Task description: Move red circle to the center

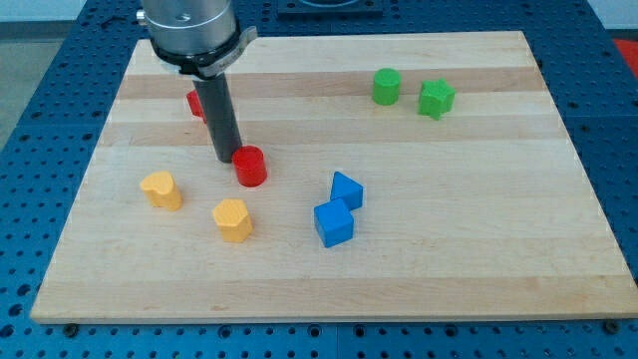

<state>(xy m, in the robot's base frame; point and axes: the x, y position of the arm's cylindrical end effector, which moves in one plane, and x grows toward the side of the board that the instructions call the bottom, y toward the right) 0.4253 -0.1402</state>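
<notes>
smooth pale wooden board (pixel 478 130)

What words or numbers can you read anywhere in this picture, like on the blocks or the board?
None: there is no readable text, number or sign anywhere.
The wooden board is plain.
The red cylinder, the yellow blocks, the blue blocks and the green blocks carry no marks.
The dark rod, with my tip just to the view's left of the red cylinder, shows no label.

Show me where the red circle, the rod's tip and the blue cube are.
Red circle (pixel 250 166): camera view, on its side just under the top face.
My tip (pixel 228 160): camera view, the rod's very end, just left of the red circle.
Blue cube (pixel 334 223): camera view, front face.
</notes>
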